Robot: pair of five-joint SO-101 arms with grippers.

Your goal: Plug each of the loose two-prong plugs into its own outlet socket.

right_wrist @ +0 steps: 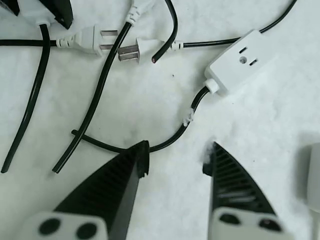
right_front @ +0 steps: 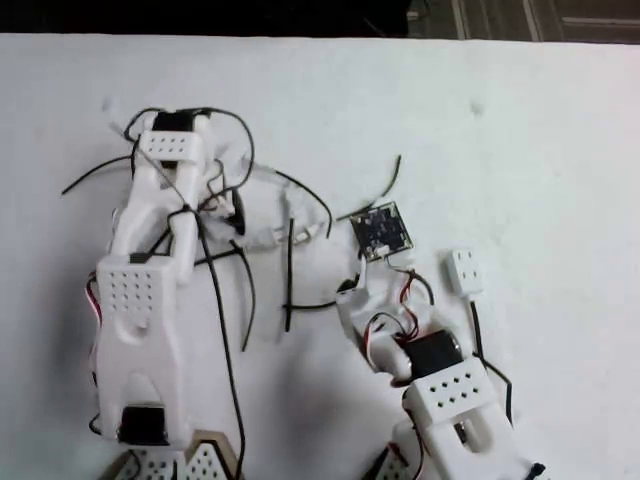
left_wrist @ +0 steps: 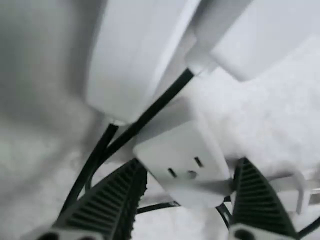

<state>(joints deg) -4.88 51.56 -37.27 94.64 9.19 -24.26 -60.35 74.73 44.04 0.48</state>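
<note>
- The left gripper (left_wrist: pixel 192 167) is pinching a white outlet socket (left_wrist: pixel 170 145). Its black ribbed fingers (left_wrist: pixel 115 200) press the smooth, boxy plastic shell from both sides at the bottom of the left wrist frame. The slotted face is turned towards the camera.
- Glossy white blocks (left_wrist: pixel 135 55) crowd the top of that frame. A thick black cord (left_wrist: pixel 150 112) runs diagonally between them and down behind the socket.
- The right gripper (right_wrist: pixel 178 150) is spread wide over the grainy white table (right_wrist: pixel 165 100). A thin black cable (right_wrist: pixel 175 137) curves just past the tip of one ridged, wedge-shaped finger.
- The two loose plugs lie unplugged at the top left of the right wrist frame. A white plug (right_wrist: pixel 87 39) and a second plug (right_wrist: pixel 131 50) sit just beside each other, their flat metal prongs pointing at one another.
- A second socket (right_wrist: pixel 240 60) lies at the upper right of that frame, well apart from them, on its own black cord.
- From above, tangled black cables (right_front: pixel 289 275) cross the middle of the table between the arms. A small dark circuit board (right_front: pixel 382 230) sits at the tip of the right arm.
</note>
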